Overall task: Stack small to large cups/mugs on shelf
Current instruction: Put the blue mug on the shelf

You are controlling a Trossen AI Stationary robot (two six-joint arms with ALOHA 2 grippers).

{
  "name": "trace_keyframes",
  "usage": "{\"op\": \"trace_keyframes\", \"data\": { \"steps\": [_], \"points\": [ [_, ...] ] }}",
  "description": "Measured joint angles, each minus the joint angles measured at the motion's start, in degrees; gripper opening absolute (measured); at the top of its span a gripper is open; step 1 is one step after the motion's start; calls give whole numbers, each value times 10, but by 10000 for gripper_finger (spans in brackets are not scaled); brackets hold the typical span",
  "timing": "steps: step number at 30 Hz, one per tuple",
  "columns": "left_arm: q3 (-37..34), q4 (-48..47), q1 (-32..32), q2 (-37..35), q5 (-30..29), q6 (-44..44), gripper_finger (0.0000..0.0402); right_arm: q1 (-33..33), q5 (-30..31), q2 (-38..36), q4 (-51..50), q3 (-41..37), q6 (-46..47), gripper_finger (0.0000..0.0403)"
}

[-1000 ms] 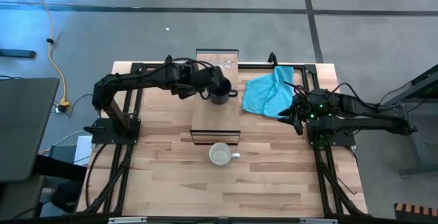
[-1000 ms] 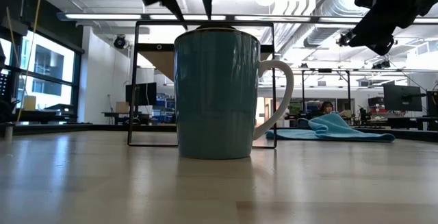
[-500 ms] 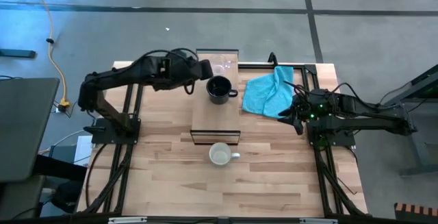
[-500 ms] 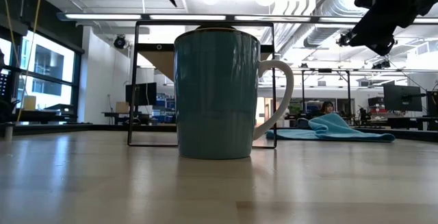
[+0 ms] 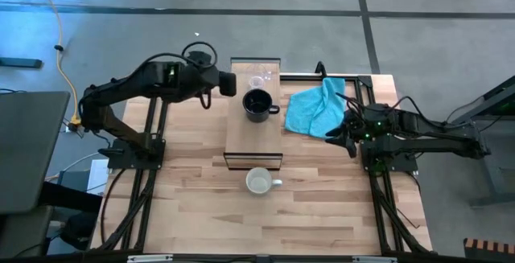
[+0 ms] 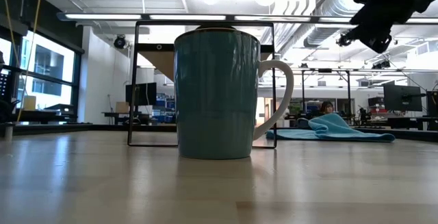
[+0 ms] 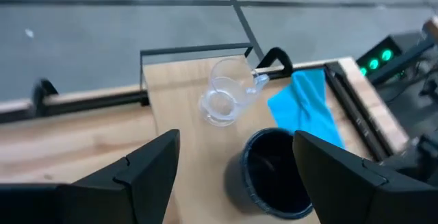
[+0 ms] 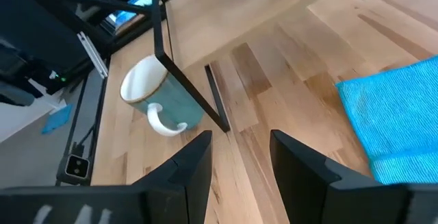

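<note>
The wooden table (image 5: 201, 215) of pale planks stood on a grey concrete floor, and the low view looked across it into a bright workshop with ceiling pipes, desks and monitors, where a person sat far off behind the cloth. A long narrow light-wood shelf (image 5: 253, 138) on a dark frame ran down the middle of the table's far half. A turquoise cloth (image 5: 314, 108) lay crumpled on the table to the right of the shelf, apart from it.

On the shelf, the black mug (image 5: 257, 104) stood upright with its handle to the right; its inside looked dark, and I could not tell if it held anything. Just beyond it, at the shelf's far end, stood the small clear glass cup (image 5: 258, 81), empty. The white mug (image 5: 259, 182), pale inside and teal-looking outside, stood upright on the table just in front of the shelf's near end, handle to the right, empty.

The left gripper (image 5: 232, 83) hung beside the shelf's far left edge, fingers spread wide, holding nothing. The right gripper (image 5: 336, 134) waited near the cloth's right edge, fingers apart and empty.
</note>
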Motion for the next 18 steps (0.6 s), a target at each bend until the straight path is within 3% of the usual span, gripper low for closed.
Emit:
{"op": "trace_keyframes", "data": {
  "steps": [12,18],
  "points": [
    [-1,-55,-1,-23,13,174,271,0,-1,2,35,0,84,138],
    [0,-42,-9,-35,134,262,271,0,-1,2,37,0,124,138]
  ]
}}
